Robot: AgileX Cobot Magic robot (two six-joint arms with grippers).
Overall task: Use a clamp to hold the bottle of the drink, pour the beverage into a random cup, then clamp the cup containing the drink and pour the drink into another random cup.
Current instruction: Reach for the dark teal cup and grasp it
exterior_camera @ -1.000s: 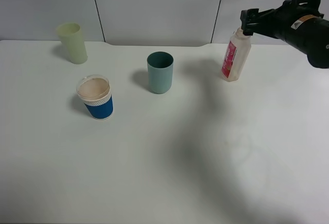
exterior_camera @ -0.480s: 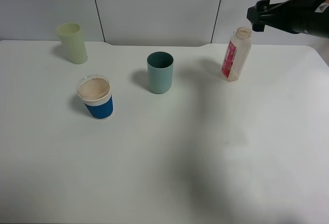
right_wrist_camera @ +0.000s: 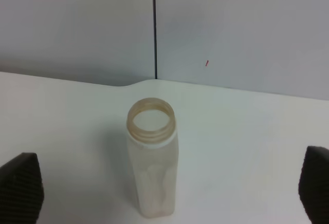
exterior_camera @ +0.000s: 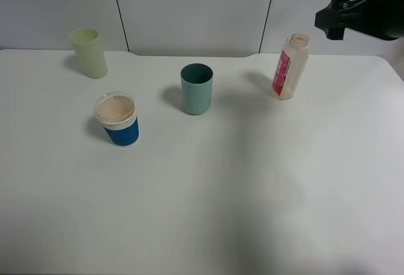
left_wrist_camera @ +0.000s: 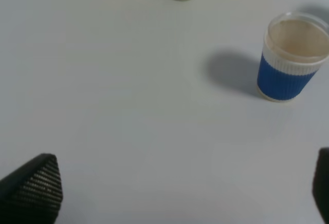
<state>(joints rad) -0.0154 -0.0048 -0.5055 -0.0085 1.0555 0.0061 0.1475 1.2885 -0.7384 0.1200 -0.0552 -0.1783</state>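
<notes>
The bottle of the drink, whitish with a pink-red label and no cap, stands upright on the white table at the back right. In the right wrist view the bottle stands between the wide-apart fingertips and a little beyond them, untouched. My right gripper is open, above and to the right of the bottle's neck. The teal cup stands mid-table; its dark inside hides any contents. My left gripper is open over bare table, with nothing between its fingers.
A blue paper cup with a white rim and a beige inside stands left of the teal cup; the left wrist view shows the blue paper cup too. A pale yellow-green tumbler stands at the back left. Grey wall panels back the table.
My right gripper has opened off the bottle's neck and drawn back up and to the right. The bottle stays standing where it was. The cups have not moved.
</notes>
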